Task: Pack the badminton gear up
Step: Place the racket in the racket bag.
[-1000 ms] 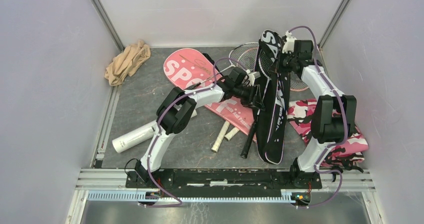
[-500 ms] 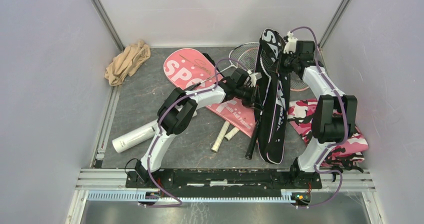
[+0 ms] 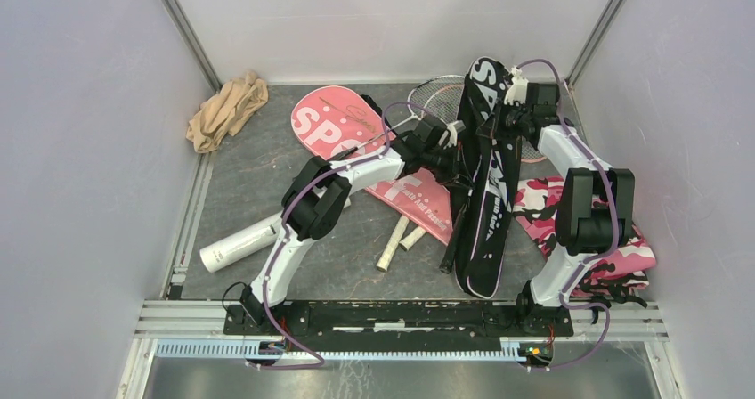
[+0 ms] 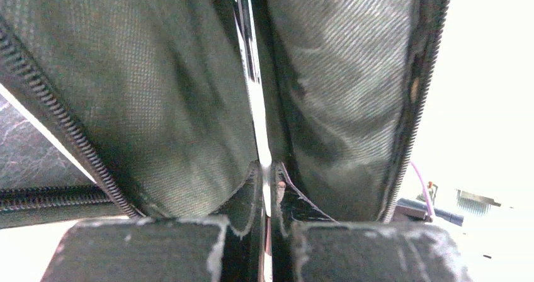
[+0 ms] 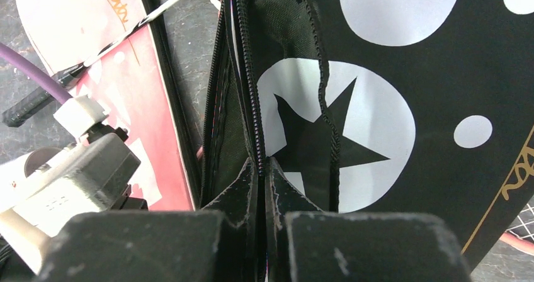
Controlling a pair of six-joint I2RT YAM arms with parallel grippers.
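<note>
Near edge first: long white tube (image 3: 239,243) lies on the grey table (image 3: 258,176), left of centre, slightly tilted, just beside the left arm's lower link. Two white handles (image 3: 393,243) lie side by side near centre, right of the tube, upper ends reaching the lower edge of the pink bag (image 3: 320,123). Near right, pink camo cloth (image 3: 623,252) is bunched beside the right arm's base, partly hidden by the arm.

Black bag (image 3: 488,225) with white SPORT letters runs from near centre up toward far right, long axis almost straight away from the bases. It looks tipped up on edge, zip open along one side. Can't tell if the lower tip rests on the table.

Left gripper (image 4: 267,169) is clenched on the thin shaft of a racket, dark fabric filling the wrist view on both sides of the fingers. Right gripper (image 5: 263,162) is pinched tight on the bag's zip edge, further up toward the head end, white star print just beside the fingertips. The grippers are close together, left one on the bag's left side, right one on its right.

Pink bag lies flat on the table, partly under the left forearm, its right edge meeting the black bag. Racket heads (image 3: 434,96) with strings poke out behind the black bag at far centre. Beige cloth (image 3: 227,109) is crumpled in the far left corner, well apart from the gear
</note>
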